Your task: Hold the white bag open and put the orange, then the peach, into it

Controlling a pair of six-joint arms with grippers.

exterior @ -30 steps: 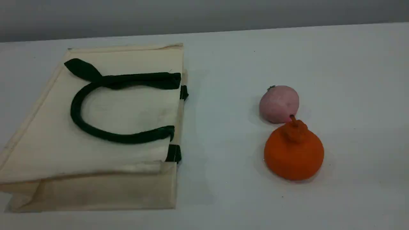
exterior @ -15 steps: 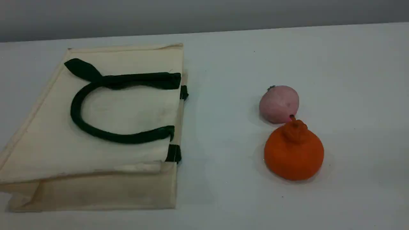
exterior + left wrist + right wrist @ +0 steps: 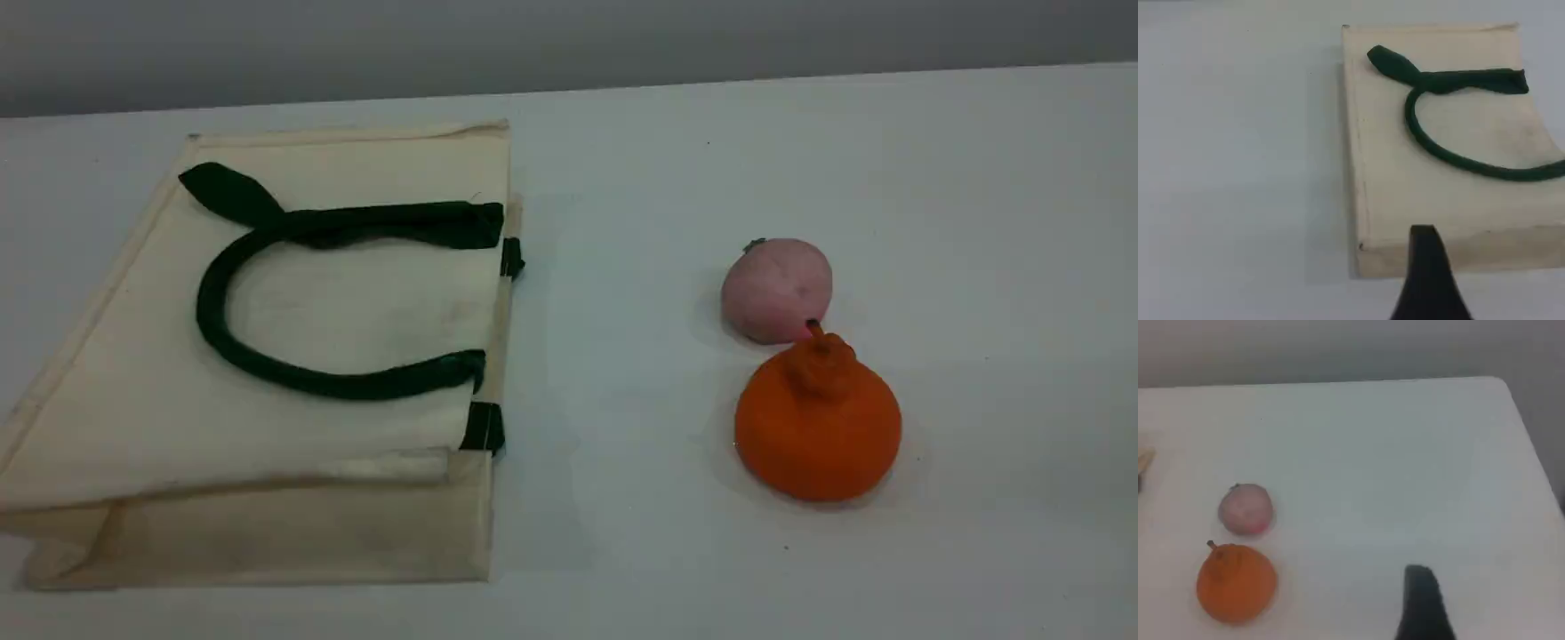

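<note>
Opening step, nothing underway: the white bag (image 3: 356, 311) lies flat on my left, with the orange (image 3: 818, 431) just beside the peach (image 3: 776, 289), well apart from it. The left gripper (image 3: 1428, 280) hovers near the bag's corner, jaws shut and empty. The right gripper (image 3: 1421, 600) hovers empty over bare table beside the fruit. Next, I need the bag's rim lifted.

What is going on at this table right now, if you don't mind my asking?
Nothing is being handled yet. The white bag lies flat and closed on the table, with its green handle resting on top. The peach and the orange sit close together to the right of it, the peach just behind the orange. The left gripper hovers, closed, at one edge of the bag. The right gripper hangs over bare table beside the fruit, holding nothing.
</note>
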